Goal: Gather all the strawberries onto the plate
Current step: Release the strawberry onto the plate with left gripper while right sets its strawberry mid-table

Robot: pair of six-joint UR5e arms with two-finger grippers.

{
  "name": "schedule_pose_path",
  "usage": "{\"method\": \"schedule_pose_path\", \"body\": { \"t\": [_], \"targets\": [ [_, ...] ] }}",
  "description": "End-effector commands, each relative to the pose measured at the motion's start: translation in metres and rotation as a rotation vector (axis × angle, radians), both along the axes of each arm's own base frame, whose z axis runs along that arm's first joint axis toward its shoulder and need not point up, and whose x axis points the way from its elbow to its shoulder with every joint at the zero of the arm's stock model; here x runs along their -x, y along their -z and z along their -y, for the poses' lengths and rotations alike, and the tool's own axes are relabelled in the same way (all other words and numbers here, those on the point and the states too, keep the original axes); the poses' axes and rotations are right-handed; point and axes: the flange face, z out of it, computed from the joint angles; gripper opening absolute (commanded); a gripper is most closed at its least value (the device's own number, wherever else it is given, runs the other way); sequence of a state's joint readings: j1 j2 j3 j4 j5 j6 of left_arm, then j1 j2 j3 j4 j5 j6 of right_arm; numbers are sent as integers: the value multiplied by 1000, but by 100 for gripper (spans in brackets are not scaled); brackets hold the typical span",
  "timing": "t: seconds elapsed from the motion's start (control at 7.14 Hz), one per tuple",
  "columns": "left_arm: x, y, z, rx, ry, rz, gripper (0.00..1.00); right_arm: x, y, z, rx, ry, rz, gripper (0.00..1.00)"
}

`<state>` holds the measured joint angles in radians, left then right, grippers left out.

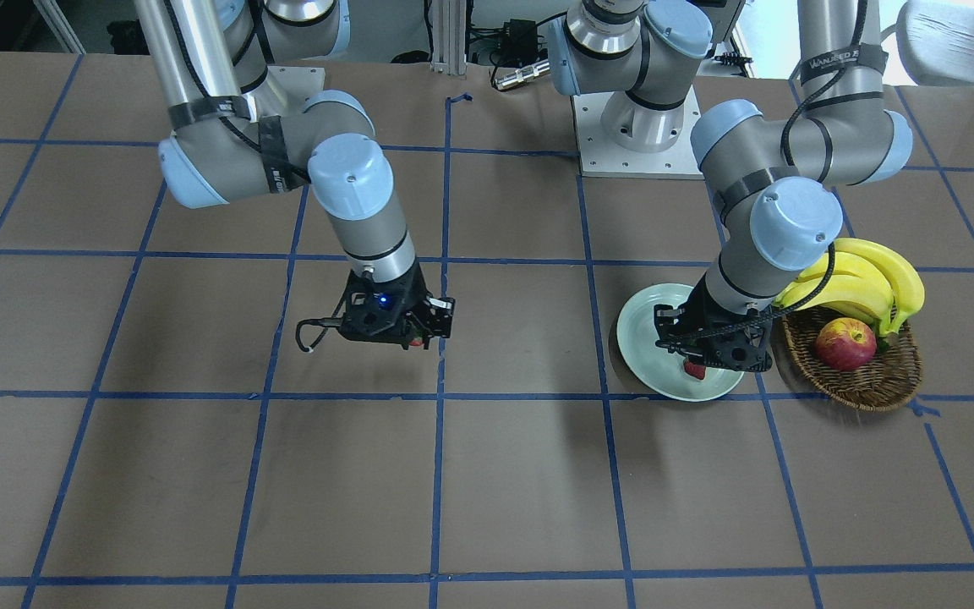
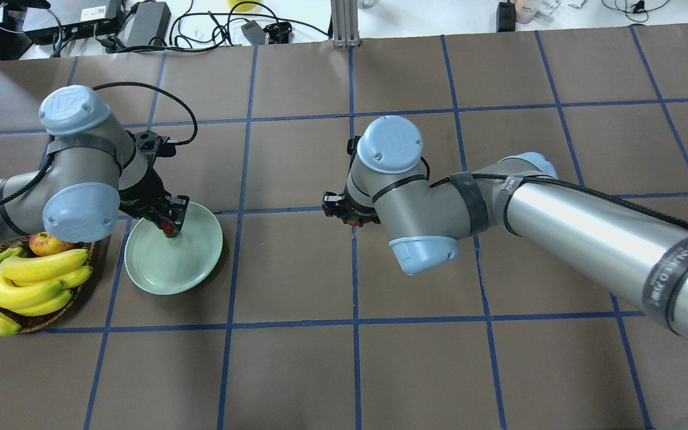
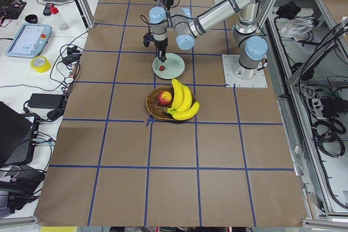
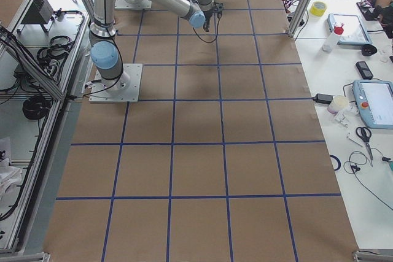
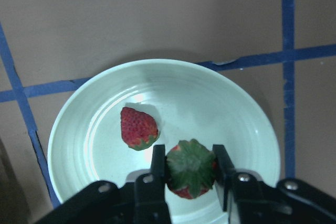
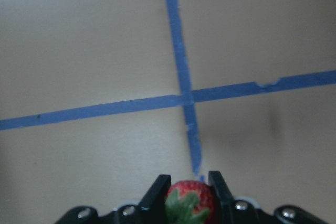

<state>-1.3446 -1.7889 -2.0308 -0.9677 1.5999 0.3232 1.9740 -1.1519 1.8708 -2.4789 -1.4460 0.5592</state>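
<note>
Here, the left gripper (image 5: 189, 169) is pinching 1 strawberry (image 5: 190, 178) over the middle of the plate (image 5: 236, 124); the right gripper (image 6: 189, 190) is clamping a second strawberry (image 6: 191, 202) well away.

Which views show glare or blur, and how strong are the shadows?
Left wrist view: sharp, with a small white glare patch on the plate just above the loose strawberry. Right wrist view: the table looks soft and hazy; the gripped strawberry sits at the very bottom edge. Front-facing view: only faint, diffuse shadows on the table.
</note>
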Motion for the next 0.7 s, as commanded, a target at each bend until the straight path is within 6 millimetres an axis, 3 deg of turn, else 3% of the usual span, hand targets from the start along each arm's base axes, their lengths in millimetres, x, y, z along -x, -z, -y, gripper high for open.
{"method": "schedule_pose_path", "body": {
  "t": [0.0, 0.14, 0.28, 0.42, 0.56],
  "targets": [
    [-13, 22, -11, -8, -17, -2, 5, -65, 25, -6, -21, -35, 5, 18],
    [-14, 23, -11, -10, -18, 1, 56, -66, 30, -8, -30, -38, -2, 56],
    [-15, 13, -6, 21, -20, 6, 63, -65, 35, -11, -41, -39, -10, 78],
    [-17, 1, -3, 44, -19, 16, 83, -64, 35, -12, -46, -49, -18, 100],
    [-10, -8, -3, 63, -17, 23, 93, -60, 32, -15, -66, -81, -53, 100]
  ]
}}
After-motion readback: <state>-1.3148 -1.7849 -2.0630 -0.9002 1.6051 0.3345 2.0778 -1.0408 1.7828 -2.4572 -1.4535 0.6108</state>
